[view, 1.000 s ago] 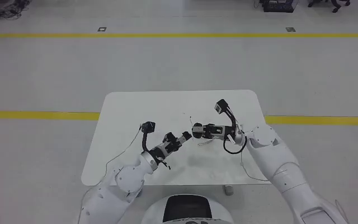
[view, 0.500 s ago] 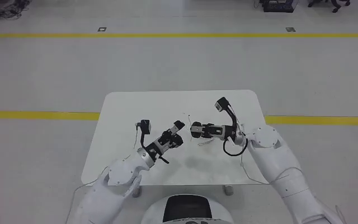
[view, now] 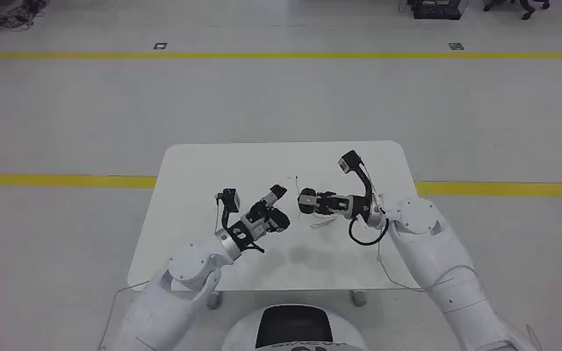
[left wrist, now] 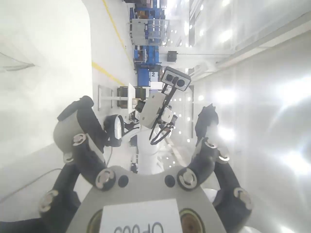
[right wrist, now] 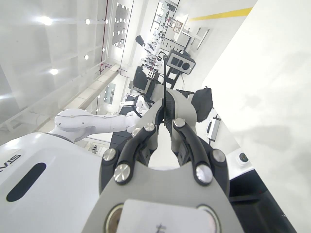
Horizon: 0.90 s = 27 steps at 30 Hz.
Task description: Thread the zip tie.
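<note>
A thin black zip tie (right wrist: 165,88) stands straight out from between the fingertips of my right gripper (right wrist: 166,107), which is shut on it. From above, the zip tie (view: 299,186) shows as a fine line over the middle of the white table (view: 193,175), rising from the right gripper (view: 304,204). My left gripper (view: 277,205) hovers just to the left of it and faces it, open, with nothing between its fingers. In the left wrist view, the black pads (left wrist: 83,115) of the left gripper (left wrist: 145,115) stand wide apart and frame the right arm's wrist (left wrist: 151,112) beyond.
Both grippers hang above the table's centre, a short gap apart. A black cable loop (view: 360,232) hangs from the right wrist. The table's edge (right wrist: 233,47) runs well away from the right gripper. Bare tabletop lies around both arms, but for a few thin strands near the right gripper.
The left arm swung its elbow outward and its gripper rose and turned to face the right gripper. The right gripper edged slightly left with the zip tie.
</note>
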Each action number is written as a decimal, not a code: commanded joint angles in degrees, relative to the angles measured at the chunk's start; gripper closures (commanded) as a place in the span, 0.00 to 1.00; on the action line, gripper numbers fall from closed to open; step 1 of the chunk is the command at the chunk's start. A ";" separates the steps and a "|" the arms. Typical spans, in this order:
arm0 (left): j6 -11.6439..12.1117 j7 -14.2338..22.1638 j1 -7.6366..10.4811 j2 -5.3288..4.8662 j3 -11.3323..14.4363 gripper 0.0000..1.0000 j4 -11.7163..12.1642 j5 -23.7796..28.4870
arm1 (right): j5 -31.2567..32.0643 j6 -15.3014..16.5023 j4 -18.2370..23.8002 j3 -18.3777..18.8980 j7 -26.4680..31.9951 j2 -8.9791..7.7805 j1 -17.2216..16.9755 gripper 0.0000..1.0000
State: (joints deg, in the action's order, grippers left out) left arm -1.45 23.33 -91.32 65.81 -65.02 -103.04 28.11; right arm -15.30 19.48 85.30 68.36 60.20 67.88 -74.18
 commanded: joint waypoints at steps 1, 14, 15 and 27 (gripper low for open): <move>-1.69 1.24 0.30 0.07 -0.46 0.00 0.60 5.15 | 0.54 0.00 0.75 0.29 -0.58 0.02 -0.36 1.00; -0.79 2.87 1.10 0.18 -1.08 0.00 1.42 10.36 | 2.76 0.00 1.83 0.57 -5.01 0.09 -1.51 1.00; -1.39 2.84 1.05 0.27 -0.91 0.00 1.53 12.11 | 2.51 0.00 2.18 0.43 -5.28 0.10 -1.64 1.00; -7.73 5.84 3.65 1.03 -1.36 0.00 5.90 31.13 | 3.62 0.00 5.45 1.23 -6.87 0.31 -2.34 1.00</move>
State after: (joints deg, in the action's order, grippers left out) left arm -9.79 28.97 -87.89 66.90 -66.31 -97.21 61.51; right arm -11.65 19.48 90.79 69.60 53.31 68.19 -76.53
